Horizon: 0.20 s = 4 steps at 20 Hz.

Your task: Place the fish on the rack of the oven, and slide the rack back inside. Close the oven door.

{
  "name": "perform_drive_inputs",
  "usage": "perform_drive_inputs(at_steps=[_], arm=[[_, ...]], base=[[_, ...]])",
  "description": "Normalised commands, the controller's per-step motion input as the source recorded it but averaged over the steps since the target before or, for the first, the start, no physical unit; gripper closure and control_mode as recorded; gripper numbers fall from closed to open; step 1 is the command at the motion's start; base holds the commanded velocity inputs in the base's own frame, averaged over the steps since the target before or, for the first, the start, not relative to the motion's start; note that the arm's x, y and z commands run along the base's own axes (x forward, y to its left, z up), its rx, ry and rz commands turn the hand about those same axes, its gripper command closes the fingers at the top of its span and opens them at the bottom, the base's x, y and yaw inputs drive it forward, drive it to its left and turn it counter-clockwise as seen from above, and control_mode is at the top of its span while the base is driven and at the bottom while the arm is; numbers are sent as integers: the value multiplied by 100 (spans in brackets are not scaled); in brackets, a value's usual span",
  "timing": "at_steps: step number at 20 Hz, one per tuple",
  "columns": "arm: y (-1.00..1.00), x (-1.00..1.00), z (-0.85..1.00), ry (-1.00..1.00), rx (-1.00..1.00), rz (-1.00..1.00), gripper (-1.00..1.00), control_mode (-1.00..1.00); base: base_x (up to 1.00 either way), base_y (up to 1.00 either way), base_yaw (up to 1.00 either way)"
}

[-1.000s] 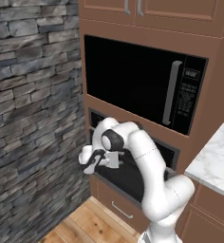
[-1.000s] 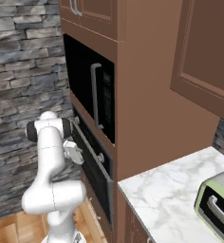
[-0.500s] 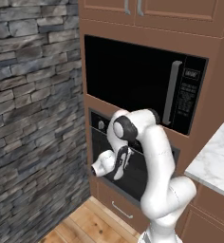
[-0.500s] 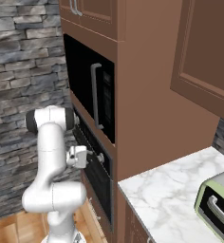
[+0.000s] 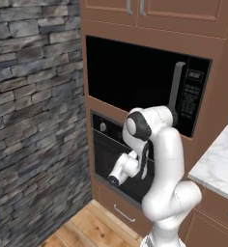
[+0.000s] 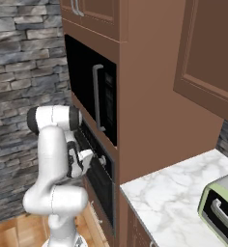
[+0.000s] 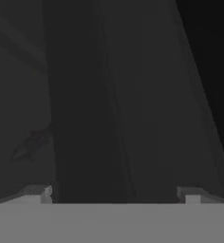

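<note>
The oven (image 5: 106, 149) sits in brown cabinetry under the microwave. Its dark oven door (image 5: 104, 163) stands upright against the front, and a small round knob (image 5: 102, 127) shows on the control strip. My gripper (image 5: 114, 180) hangs low in front of the door, pointing at it. In the right base view the hand (image 6: 85, 157) is pressed close to the oven front (image 6: 100, 179). In the hand view my gripper (image 7: 114, 194) is open with nothing between the fingertips (image 7: 38, 192), and the dark door panel (image 7: 109, 95) is very near. The fish shows dimly through the door glass at the left of the hand view, and the rack is hidden.
A black microwave (image 5: 135, 77) with a vertical handle (image 5: 176, 91) sits above the oven. A stone wall (image 5: 34, 120) stands close on the left. A marble counter (image 6: 174, 193) with a green toaster oven (image 6: 222, 207) lies to the right, and a drawer (image 5: 123, 212) is below the oven.
The hand has dropped lower in front of the oven door and turned toward it, while the elbow swung up and right. The jaws opened slightly wider.
</note>
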Motion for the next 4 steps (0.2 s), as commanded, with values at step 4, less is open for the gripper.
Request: perform_drive_inputs(at_steps=[4], arm=[[-82,92,-19,15,1,13,-100,-100]], base=[[0,0,0]])
